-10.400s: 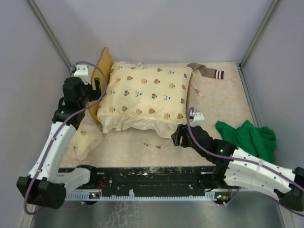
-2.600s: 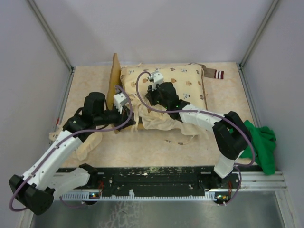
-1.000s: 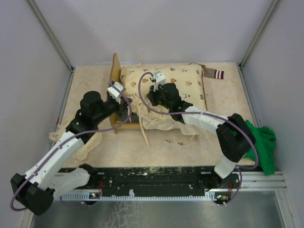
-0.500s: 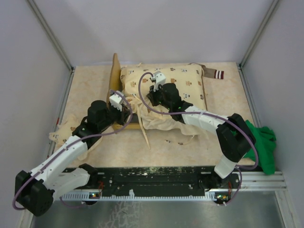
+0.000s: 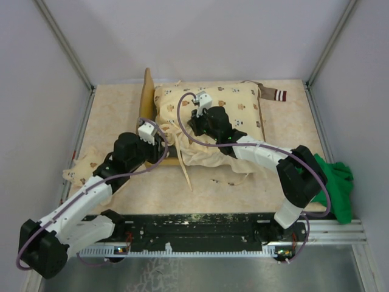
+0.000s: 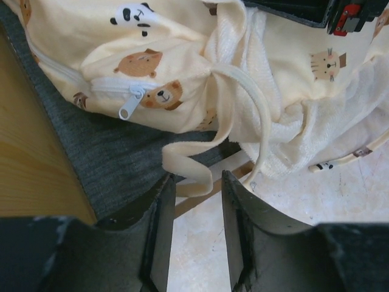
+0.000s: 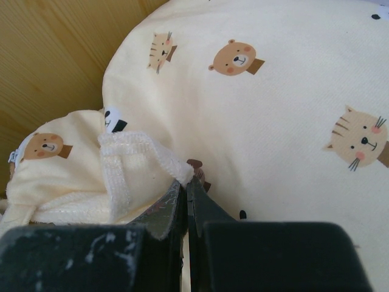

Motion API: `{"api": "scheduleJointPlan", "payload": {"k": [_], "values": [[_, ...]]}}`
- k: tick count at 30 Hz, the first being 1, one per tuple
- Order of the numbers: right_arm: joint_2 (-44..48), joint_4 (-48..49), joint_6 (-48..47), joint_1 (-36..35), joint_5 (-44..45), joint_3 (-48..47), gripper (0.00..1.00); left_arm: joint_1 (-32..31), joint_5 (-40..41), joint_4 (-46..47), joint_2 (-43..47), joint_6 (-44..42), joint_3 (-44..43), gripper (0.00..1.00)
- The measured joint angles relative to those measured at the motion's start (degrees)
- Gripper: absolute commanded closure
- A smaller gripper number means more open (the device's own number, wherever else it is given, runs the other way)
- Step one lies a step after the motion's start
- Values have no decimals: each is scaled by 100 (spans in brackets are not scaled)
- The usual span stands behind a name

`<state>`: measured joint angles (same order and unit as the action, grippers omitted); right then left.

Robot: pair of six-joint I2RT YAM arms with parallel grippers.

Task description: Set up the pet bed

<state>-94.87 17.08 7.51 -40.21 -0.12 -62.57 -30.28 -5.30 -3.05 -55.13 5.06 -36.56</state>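
Half your job looked done: cream animal-print quilt (image 5: 203, 159) bunched mid-frame on light-wood pet bed (image 5: 146, 97); left gripper (image 6: 197, 182) apart, right gripper (image 7: 185, 182) together.

Quilt (image 5: 243, 103) lies on pet bed (image 5: 146, 97), cloth (image 5: 340, 188) right.

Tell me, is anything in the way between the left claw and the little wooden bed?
Yes. A cream fabric tie hangs between the open fingers of the left gripper, right in front of the pet bed, at its grey base and wooden rail. Nothing else blocks it in the left wrist view.
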Motion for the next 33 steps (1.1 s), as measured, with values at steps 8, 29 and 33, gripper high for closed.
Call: {"api": "scheduleJointPlan", "payload": {"k": [8, 29, 33], "values": [[0, -31, 2, 0, -11, 0, 100, 0, -50, -407, 509, 299, 76, 54], [0, -236, 4, 0, -46, -9, 100, -2, 343, 863, 841, 1661, 1759, 60], [11, -306, 4, 0, -44, -15, 100, -20, 715, 1309, 667, 1587, 1895, 70]]}}
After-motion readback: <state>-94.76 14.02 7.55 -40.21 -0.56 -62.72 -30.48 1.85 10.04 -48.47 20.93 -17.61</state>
